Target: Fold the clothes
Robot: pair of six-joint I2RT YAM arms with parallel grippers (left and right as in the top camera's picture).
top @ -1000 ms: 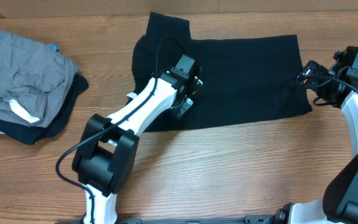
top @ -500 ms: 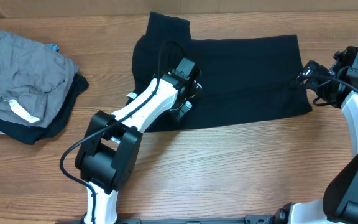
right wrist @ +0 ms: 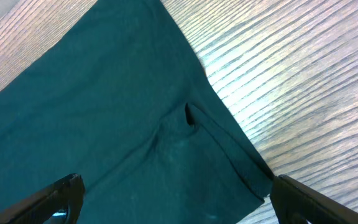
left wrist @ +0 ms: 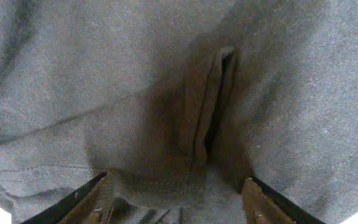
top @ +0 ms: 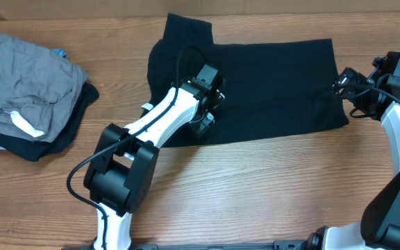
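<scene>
Found the black T-shirt [top: 276, 83] spread flat across the wooden table [top: 255, 187]. Saw the left gripper [left wrist: 176, 193] parted low over a pinched-up ridge of its cloth, grasping nothing. Saw the right gripper [right wrist: 182, 199] spread wide above the shirt's right edge, empty.

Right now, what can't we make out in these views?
- Overhead: near-left edge of the T-shirt, hidden under the left arm.
- Overhead: dark garment, mostly covered by the grey garment.
- Left wrist: whether the left fingers touch the T-shirt; the bottom edge cuts them off.
</scene>
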